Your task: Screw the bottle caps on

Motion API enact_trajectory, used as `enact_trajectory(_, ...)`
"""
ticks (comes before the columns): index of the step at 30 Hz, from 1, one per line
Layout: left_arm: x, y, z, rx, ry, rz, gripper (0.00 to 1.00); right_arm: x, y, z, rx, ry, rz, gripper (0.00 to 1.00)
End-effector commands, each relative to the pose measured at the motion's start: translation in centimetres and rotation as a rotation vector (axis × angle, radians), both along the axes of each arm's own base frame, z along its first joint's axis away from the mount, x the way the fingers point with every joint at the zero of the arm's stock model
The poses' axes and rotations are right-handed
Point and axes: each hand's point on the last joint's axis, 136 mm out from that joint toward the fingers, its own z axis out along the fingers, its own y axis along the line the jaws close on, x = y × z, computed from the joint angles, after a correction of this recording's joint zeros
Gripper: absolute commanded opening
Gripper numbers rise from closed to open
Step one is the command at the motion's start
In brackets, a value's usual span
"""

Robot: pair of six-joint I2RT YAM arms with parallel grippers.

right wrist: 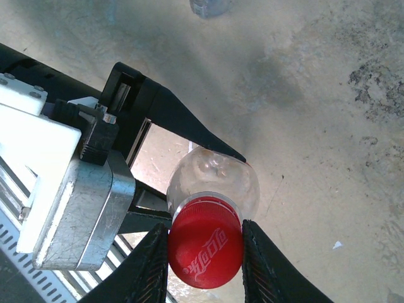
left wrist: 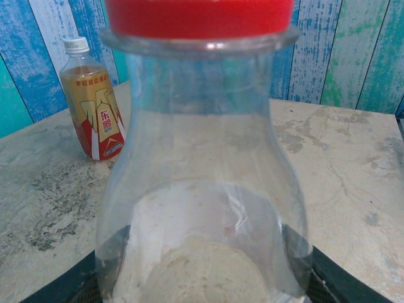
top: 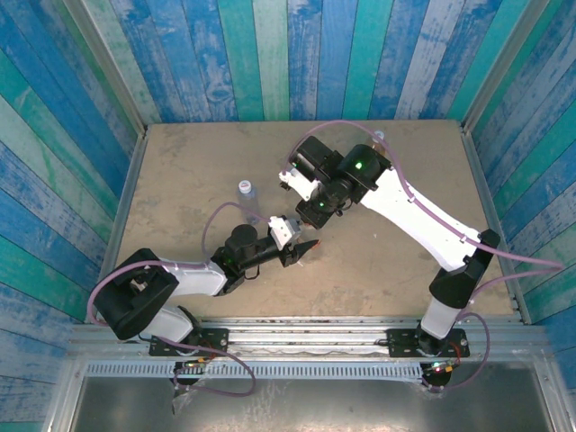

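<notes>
My left gripper (left wrist: pixel 202 255) is shut on the lower body of a clear bottle (left wrist: pixel 202 145), which stands upright near the table's middle (top: pixel 304 245). A bright red cap (right wrist: pixel 205 246) sits on the bottle's neck. My right gripper (right wrist: pixel 206 247) comes down from above and is part open around that cap, one finger on each side. An amber bottle with an orange-red label and a white cap (left wrist: pixel 95 104) stands at the back. A clear bluish bottle with a pale cap (top: pixel 246 191) stands to the left of the held bottle.
The stone-coloured tabletop (top: pixel 189 171) is walled by blue and green planks on three sides. Both arms meet over its centre, the right arm (top: pixel 414 216) crossing in from the right. A metal rail (top: pixel 315 337) runs along the near edge.
</notes>
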Motion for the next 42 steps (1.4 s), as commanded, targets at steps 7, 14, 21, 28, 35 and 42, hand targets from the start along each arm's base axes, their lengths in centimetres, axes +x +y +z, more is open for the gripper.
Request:
enact_trajectory(7,-0.4,0.2,-3.1,0.082,0.074,-0.008,0.57,-0.5,-0.4,-1.0,-0.053,0.034,-0.012,0.37)
enact_trajectory(14,-0.4,0.2,-3.1,0.083,0.077,-0.009,0.58,-0.3,-0.4,-0.3,-0.037,0.018,-0.018,0.39)
enact_trajectory(21,-0.4,0.1,-3.1,0.083,0.076,-0.011,0.57,-0.3,-0.2,0.4,-0.014,0.005,-0.016,0.60)
enact_trajectory(28,-0.4,0.0,-3.2,0.080,0.085,-0.019,0.57,-0.3,-0.1,2.7,0.073,-0.051,-0.029,0.74)
enact_trajectory(35,-0.6,0.2,-3.5,0.089,0.104,-0.013,0.57,0.5,-0.2,4.7,0.247,-0.128,-0.128,0.72)
enact_trajectory(42,-1.0,0.1,-4.2,0.100,0.136,-0.032,0.57,1.2,-1.2,5.3,0.445,-0.194,-0.234,0.66)
